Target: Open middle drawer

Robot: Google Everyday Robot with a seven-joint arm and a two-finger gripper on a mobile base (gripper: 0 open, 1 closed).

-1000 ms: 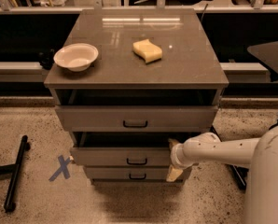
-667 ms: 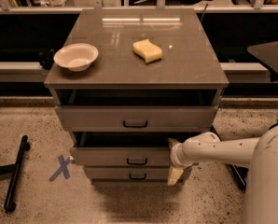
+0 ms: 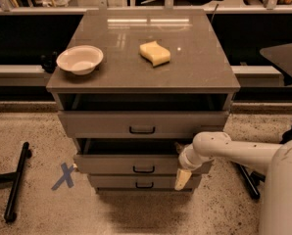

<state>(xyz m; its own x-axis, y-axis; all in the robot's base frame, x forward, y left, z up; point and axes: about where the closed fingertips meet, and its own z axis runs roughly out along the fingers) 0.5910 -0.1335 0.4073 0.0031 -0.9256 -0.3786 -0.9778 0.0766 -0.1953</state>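
- below the counter's (image 3: 200, 67) front edge, the middle drawer (image 3: 111, 164) stands partly out of the cabinet, with a dark gap showing above its front and its black bar handle (image 3: 144, 169) facing the camera.
- compared with a second ago, almost nothing has changed: the drawer front sits at the same depth and the handle is in the same spot, so the pull looks paused or finished rather than under way.
- the gripper (image 3: 182, 177) remains under the counter's front right corner, at the right end of the middle drawer's front and away from the handle; it is wide open, not clamped on the drawer edge.
- the white arm (image 3: 239, 153) reaches in from the right and has barely shifted.
- the top drawer (image 3: 97, 124) also has a dark opening above it, while the bottom drawer (image 3: 116, 182) sits further back, under the middle one.
- on the counter, the bowl (image 3: 80, 59) near the front left corner and the sponge (image 3: 155, 53) around the middle are both unmoved.
- my judgement: the drawer is already open by a modest amount, so the task is largely met; what is left is either a further pull or backing away to the right.
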